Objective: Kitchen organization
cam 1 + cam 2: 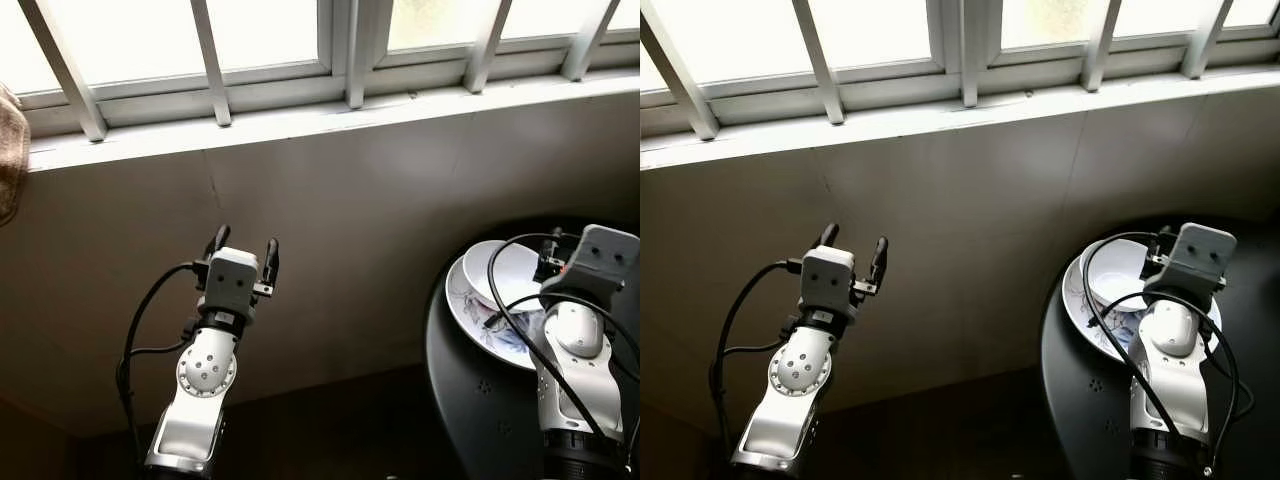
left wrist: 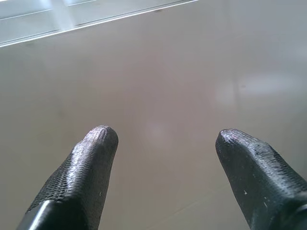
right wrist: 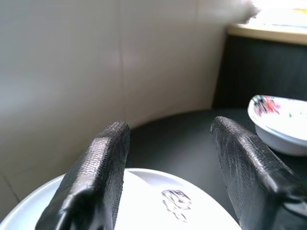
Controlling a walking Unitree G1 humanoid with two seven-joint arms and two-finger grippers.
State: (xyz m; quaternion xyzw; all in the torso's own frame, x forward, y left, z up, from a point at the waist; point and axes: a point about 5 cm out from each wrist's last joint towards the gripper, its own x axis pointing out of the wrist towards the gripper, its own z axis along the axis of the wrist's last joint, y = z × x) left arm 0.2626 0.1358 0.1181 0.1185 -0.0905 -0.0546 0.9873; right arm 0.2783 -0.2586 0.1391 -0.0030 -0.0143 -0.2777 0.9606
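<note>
We see our right gripper [image 3: 168,158] with fingers spread apart, above a white round plate [image 1: 470,310] holding a white bowl [image 1: 505,270], near the curved edge of the black tabletop [image 1: 470,400]. Our left gripper [image 1: 243,250] is also spread, facing the bare tiled wall [image 1: 350,220].
</note>
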